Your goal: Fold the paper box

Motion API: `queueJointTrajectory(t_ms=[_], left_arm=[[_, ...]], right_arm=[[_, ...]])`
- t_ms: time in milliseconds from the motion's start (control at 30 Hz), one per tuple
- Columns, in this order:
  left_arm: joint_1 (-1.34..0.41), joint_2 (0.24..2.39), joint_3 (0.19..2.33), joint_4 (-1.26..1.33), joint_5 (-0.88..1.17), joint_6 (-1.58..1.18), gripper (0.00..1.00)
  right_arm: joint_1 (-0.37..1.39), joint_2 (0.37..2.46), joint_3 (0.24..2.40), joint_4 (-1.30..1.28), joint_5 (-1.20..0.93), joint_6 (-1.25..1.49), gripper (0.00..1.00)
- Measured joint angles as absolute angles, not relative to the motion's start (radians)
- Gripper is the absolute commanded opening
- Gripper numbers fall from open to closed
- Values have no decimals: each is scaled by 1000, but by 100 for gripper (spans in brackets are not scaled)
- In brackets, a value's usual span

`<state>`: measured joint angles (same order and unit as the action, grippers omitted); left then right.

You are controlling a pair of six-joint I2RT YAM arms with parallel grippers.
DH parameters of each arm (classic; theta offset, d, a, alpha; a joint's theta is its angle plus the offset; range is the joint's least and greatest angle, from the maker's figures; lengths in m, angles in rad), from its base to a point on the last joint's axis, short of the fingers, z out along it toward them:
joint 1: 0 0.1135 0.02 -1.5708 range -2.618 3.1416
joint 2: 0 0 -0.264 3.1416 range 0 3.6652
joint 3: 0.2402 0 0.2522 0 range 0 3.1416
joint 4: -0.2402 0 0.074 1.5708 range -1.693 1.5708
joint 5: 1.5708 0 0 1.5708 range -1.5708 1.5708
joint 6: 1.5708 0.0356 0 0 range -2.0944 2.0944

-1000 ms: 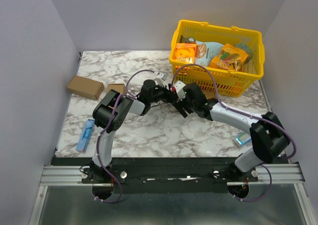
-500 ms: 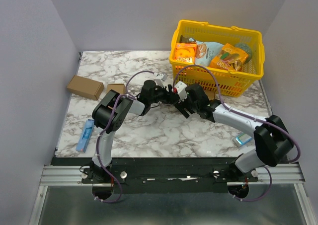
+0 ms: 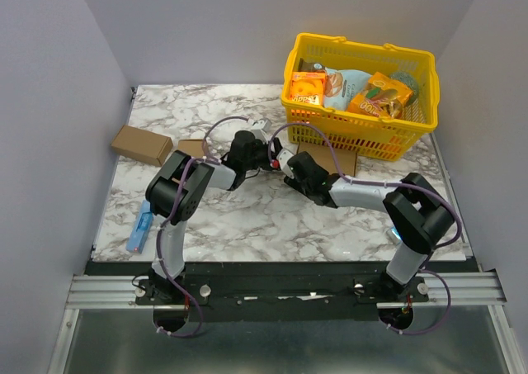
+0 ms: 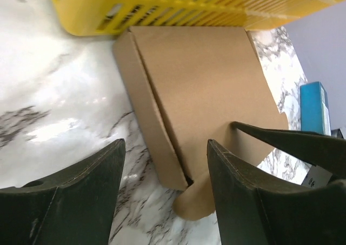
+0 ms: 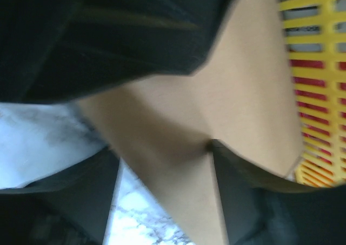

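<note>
Two claws meet at the paper box (image 4: 205, 88), which lies flat on the marble surface (image 4: 48, 99), hard against the yellow basket (image 4: 162, 7). My left claw (image 4: 166, 147) is spread wide over its creased side wall. My right claw (image 5: 162, 153) straddles a flap, fingers apart, probably ready to raise it.

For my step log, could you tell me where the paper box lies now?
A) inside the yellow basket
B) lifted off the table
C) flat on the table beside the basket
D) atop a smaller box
C: the paper box lies flat on the marble table, next to the yellow basket.
</note>
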<state>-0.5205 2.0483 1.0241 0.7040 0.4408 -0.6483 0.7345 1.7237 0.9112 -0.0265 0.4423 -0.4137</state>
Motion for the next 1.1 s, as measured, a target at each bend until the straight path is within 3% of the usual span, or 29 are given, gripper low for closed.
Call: queueJointTrajectory(t_ms=[267, 300, 400, 833, 1100], left_arm=[[-446, 1942, 934, 697, 407, -653, 71], [-440, 1923, 917, 698, 402, -655, 71], [-432, 1863, 858, 698, 394, -659, 71], [-406, 1547, 586, 694, 386, -720, 79], [-439, 1480, 508, 671, 393, -805, 84]], right_arm=[[791, 1749, 880, 68, 548, -456, 26], [796, 1751, 880, 73, 557, -459, 18], [805, 1754, 881, 72, 578, -466, 12], [829, 1563, 907, -253, 473, -324, 8], [875, 1450, 903, -343, 390, -255, 8]])
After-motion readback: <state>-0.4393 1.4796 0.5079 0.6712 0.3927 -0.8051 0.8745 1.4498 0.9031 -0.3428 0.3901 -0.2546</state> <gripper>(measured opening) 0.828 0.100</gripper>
